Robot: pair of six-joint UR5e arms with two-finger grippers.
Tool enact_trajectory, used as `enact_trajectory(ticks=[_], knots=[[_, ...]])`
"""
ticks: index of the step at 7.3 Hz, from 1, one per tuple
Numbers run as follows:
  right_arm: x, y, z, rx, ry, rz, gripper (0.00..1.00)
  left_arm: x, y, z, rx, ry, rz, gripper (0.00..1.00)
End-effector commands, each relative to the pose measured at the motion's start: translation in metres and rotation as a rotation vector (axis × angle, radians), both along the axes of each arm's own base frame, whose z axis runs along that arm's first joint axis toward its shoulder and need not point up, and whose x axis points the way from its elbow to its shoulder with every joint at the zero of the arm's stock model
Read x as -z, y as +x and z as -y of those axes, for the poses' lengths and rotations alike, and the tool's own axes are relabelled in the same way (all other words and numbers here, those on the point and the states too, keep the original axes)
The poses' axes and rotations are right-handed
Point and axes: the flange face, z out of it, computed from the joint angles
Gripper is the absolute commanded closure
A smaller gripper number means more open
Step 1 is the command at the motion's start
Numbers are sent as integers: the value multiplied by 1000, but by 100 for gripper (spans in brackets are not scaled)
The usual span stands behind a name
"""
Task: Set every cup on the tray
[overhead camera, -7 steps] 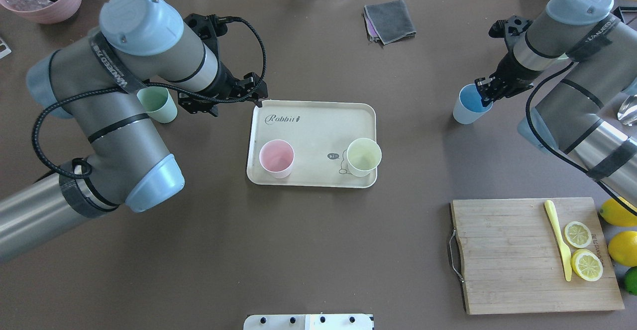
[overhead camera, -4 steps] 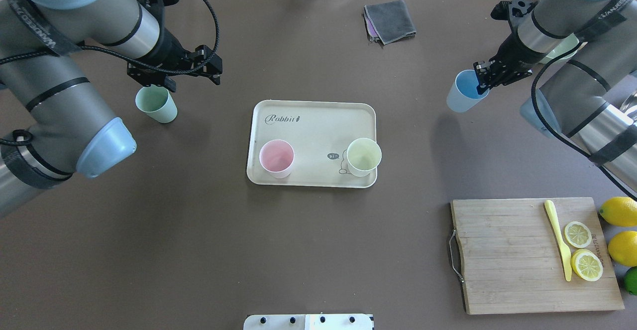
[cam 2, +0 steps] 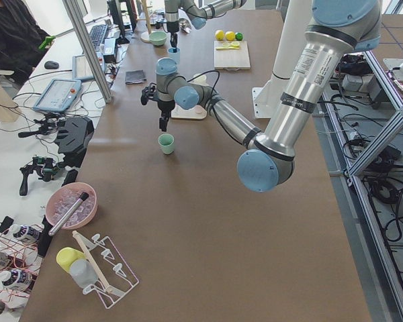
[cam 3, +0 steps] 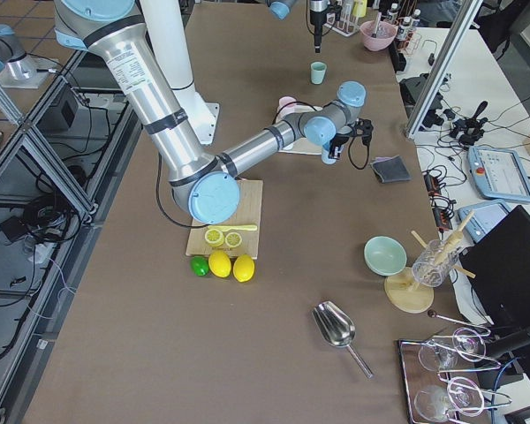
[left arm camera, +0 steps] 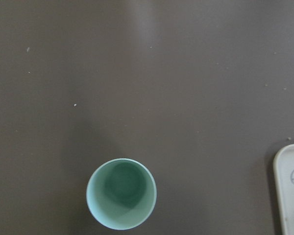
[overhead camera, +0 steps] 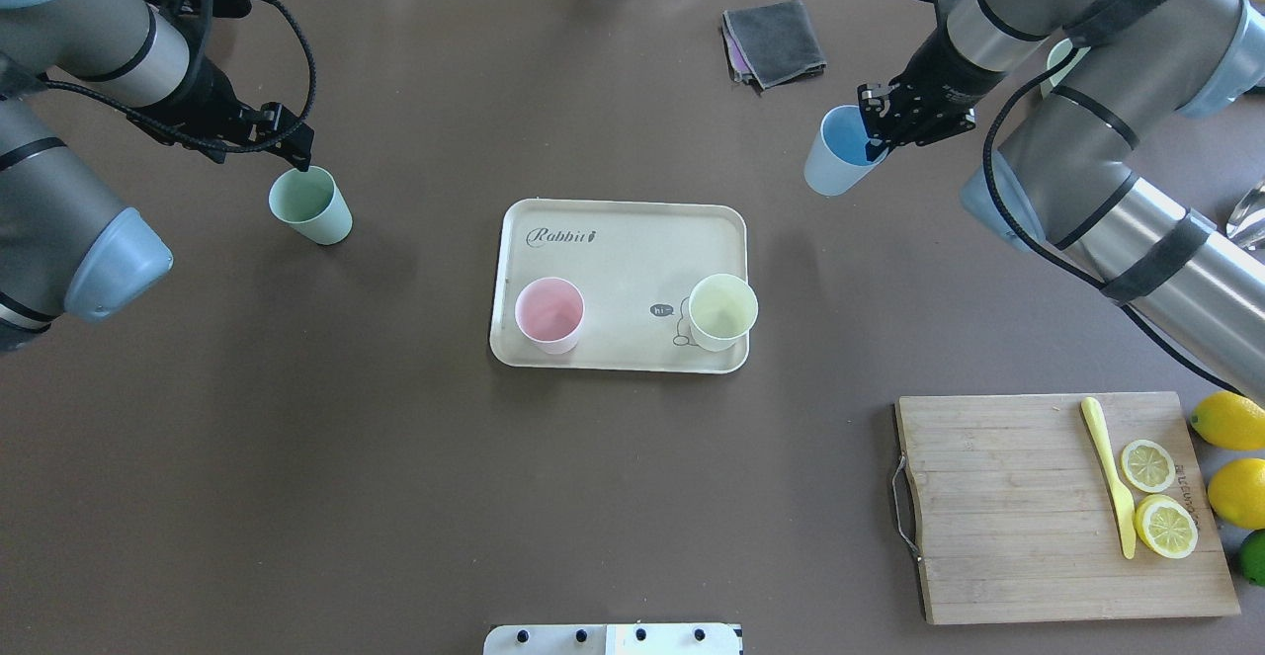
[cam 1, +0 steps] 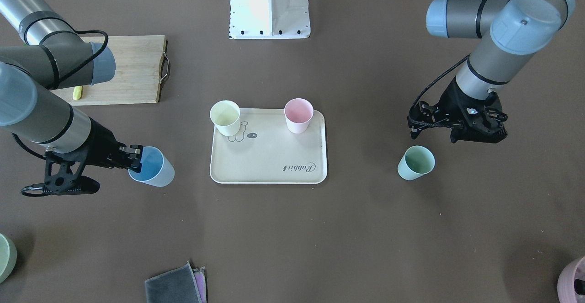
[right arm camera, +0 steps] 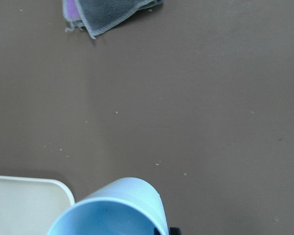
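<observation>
Right end effector point(overhead camera: 875, 144) | arm outstretched | gripping tilted blue cup point(overhead camera: 828, 167) rim

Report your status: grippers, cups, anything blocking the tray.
Right gripper shut on blue cup, held tilted, short of tray. Left gripper open above mint cup. Pink cup, yellow cup on tray. Nothing blocking.

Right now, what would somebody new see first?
The blue cup, tilted and pinched by its rim in the right fingers, just off the tray's far corner. Next, the pink cup and yellow cup standing on the tray, and a green cup alone on the table near the left fingers.
</observation>
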Motion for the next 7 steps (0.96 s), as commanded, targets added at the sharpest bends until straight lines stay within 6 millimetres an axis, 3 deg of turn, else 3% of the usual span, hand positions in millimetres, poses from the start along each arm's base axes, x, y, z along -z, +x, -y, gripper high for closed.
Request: enact_trajectory(ticks=[1, 3, 4, 5, 7], knots=[[46, -44, -18, -33, -31, 19, 100, -52, 13, 19, 5, 32, -22, 4], [60, -71, -29, -46, -24, 7, 100, -77, 24, 28, 7, 25, -26, 4], [61, -73, -30, -45, -22, 5, 100, -84, 27, 31, 8, 14, -21, 4], [60, -77, -33, -41, -19, 2, 100, -85, 28, 31, 11, 8, -19, 4], [55, -88, -37, -40, -14, -15, 100, -88, 49, 22, 1, 6, -2, 7]])
